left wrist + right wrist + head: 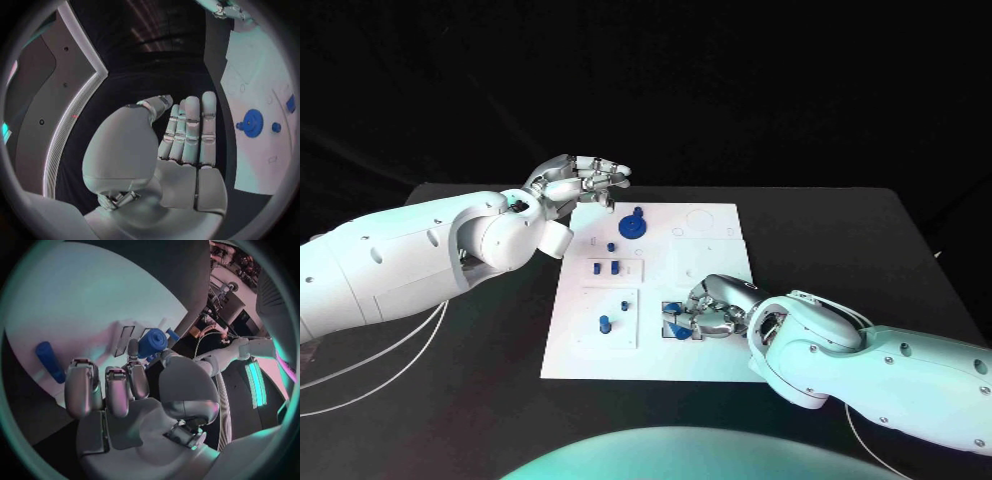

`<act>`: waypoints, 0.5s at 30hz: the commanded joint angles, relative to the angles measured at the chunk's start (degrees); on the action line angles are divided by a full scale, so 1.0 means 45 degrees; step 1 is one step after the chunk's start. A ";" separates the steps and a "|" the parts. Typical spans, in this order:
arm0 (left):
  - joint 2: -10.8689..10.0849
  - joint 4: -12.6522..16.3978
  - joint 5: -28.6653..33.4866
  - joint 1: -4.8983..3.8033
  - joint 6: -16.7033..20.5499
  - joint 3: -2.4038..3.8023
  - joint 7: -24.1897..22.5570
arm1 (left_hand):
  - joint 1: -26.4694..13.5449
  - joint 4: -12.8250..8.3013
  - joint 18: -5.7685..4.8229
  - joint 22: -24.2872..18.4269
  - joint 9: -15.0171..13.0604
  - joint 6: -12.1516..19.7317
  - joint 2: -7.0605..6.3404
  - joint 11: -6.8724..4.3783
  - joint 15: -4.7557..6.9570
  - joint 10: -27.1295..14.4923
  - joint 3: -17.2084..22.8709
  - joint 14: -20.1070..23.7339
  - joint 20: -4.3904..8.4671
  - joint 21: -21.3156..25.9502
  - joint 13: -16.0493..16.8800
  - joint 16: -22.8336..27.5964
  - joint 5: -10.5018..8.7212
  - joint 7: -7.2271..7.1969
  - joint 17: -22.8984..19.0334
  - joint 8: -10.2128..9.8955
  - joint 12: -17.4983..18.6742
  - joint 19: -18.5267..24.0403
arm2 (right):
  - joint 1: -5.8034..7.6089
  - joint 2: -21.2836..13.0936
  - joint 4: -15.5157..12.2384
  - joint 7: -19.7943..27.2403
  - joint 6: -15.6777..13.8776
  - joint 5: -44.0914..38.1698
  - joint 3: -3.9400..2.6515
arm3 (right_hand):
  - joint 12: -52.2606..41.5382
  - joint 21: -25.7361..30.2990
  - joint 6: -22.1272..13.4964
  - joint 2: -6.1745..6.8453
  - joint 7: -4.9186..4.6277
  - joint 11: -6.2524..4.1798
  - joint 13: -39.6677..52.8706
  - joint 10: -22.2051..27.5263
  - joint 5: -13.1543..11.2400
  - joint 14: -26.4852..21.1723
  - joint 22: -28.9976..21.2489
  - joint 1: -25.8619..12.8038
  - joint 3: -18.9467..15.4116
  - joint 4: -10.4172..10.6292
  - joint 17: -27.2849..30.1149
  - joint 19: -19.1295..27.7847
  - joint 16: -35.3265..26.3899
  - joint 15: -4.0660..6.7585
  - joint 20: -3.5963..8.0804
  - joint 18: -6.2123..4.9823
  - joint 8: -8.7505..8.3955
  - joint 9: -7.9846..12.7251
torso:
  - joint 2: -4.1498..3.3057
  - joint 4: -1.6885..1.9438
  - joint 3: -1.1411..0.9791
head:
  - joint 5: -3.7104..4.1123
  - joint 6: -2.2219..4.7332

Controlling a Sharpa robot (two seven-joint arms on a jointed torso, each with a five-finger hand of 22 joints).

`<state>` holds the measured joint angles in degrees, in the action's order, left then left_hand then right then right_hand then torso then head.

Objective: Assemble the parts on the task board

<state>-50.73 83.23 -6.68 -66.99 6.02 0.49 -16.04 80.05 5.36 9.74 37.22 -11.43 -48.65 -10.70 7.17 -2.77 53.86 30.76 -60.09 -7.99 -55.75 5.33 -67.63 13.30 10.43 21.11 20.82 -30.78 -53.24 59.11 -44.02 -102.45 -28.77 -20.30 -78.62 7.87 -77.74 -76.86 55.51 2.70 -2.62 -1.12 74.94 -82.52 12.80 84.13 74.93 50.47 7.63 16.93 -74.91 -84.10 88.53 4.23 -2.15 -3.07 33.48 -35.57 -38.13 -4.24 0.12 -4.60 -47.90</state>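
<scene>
Head view. Task board [678, 330] lies in mid-table. Right hand [708, 310] is raised over the board's near right part, fingers curled over small blue parts [678, 318] there; the parts lie directly under and just ahead of the fingertips. Left hand [578, 180] is raised beyond the board's far left corner, well apart from those parts, fingers nearly straight, nothing seen in it. Also on the board: a blue disc part [632, 224] near the far edge, two short blue pegs [603, 268] in the middle, two blue pegs [604, 323] in the near left plate.

Left wrist view. Left hand [181, 150] shows fingers straight and pressed side by side, palm bare, holding nothing. The blue disc part [252, 123] lies on the board off to the side of the fingers, no contact.

Right wrist view. Right hand [134, 390] has its fingers bent down toward the board; a blue cylindrical part [152, 342] sits at the fingertips, touching or nearly so. Whether it is pinched: cannot tell. A longer blue peg [49, 361] lies apart.

Judgement: the right hand is much the nearer, so the coming move is its own.
</scene>
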 commanded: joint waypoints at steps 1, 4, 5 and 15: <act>0.0015 0.0033 -0.0016 -0.0007 -0.0215 0.0007 -0.0024 | -0.0104 -0.0053 0.0186 -0.0015 -0.0016 -0.0026 -0.0030 -0.0042 -0.0002 -0.0082 0.0000 0.0059 -0.0054 0.0075 0.0000 0.0075 -0.0008 0.0083 -0.0009 -0.0037 0.0077 -0.0015 | -0.0015 0.0040 0.0003 -0.0314 0.0366 -0.0656 -0.0002 | -0.0002 0.0066 -0.0015 -0.0035 -0.0060 0.0003 0.0799 -0.0080 -0.0336 0.1126 0.2516 -0.0483 -0.0345 0.0007 -0.2442 -0.0326 0.0070 0.0071 0.0076 0.0094 -0.0009 -0.0033 | 0.0003 0.0008 0.0000 | 0.0020 0.0004; 0.0014 0.0029 -0.0016 -0.0007 -0.0215 0.0007 -0.0020 | -0.0104 -0.0053 0.0186 -0.0015 -0.0016 -0.0026 -0.0030 -0.0042 -0.0002 -0.0082 0.0000 0.0059 -0.0054 0.0075 0.0000 0.0075 -0.0008 0.0083 -0.0009 -0.0037 0.0077 -0.0015 | -0.0016 0.0046 -0.0001 -0.0398 0.0396 -0.0817 -0.0002 | 0.0040 0.0109 -0.0036 -0.0093 -0.0069 0.0006 0.0795 -0.0069 -0.0635 0.1121 0.2515 -0.0834 -0.0667 0.0006 -0.2415 -0.0318 0.0060 0.0065 0.0073 0.0087 -0.0001 -0.0067 | 0.0005 0.0007 -0.0004 | 0.0037 0.0018; 0.0013 0.0028 -0.0016 -0.0007 -0.0215 0.0007 -0.0019 | -0.0104 -0.0053 0.0186 -0.0015 -0.0016 -0.0026 -0.0030 -0.0042 -0.0002 -0.0082 0.0000 0.0059 -0.0054 0.0075 0.0000 0.0075 -0.0008 0.0083 -0.0009 -0.0037 0.0077 -0.0015 | -0.0017 0.0042 -0.0006 -0.0423 0.0402 -0.0865 -0.0002 | 0.0087 0.0140 -0.0050 -0.0106 -0.0074 0.0010 0.0766 -0.0046 -0.0739 0.1117 0.2510 -0.0935 -0.0793 0.0004 -0.2399 -0.0310 0.0055 0.0062 0.0070 0.0082 -0.0002 -0.0077 | 0.0006 0.0004 -0.0003 | 0.0046 0.0021; -0.0002 0.0028 -0.0016 -0.0007 -0.0207 0.0007 -0.0005 | -0.0104 -0.0053 0.0186 -0.0015 -0.0016 -0.0026 -0.0030 -0.0042 -0.0002 -0.0082 0.0000 0.0059 -0.0054 0.0075 0.0000 0.0075 -0.0008 0.0083 -0.0009 -0.0037 0.0077 -0.0015 | -0.0048 -0.0224 -0.0448 -0.0300 0.0189 -0.1099 -0.0002 | 0.0094 0.0143 -0.0065 -0.0224 -0.0079 0.0016 0.0806 -0.0062 -0.0916 0.1119 0.2523 -0.1005 -0.1137 -0.0018 -0.2409 -0.0318 0.0055 0.0055 0.0062 0.0085 0.0007 -0.0115 | -0.0009 0.0005 -0.0012 | 0.0054 0.0010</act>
<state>-50.78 83.22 -6.68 -67.00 5.97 0.49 -15.90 80.05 5.36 9.73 37.22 -11.44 -48.65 -10.70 7.17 -2.77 53.86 30.76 -60.10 -7.99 -55.69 5.33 -67.63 13.30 10.43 21.11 20.82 -30.78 -53.24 58.97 -44.80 -104.00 -30.10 -19.67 -81.84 7.85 -77.44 -76.19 55.33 1.74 -2.80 -1.11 74.93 -82.51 8.50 84.13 74.92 46.07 2.83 16.82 -74.91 -84.10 88.52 4.22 -2.15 -3.07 33.48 -36.02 -38.12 -4.21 0.09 -4.37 -47.82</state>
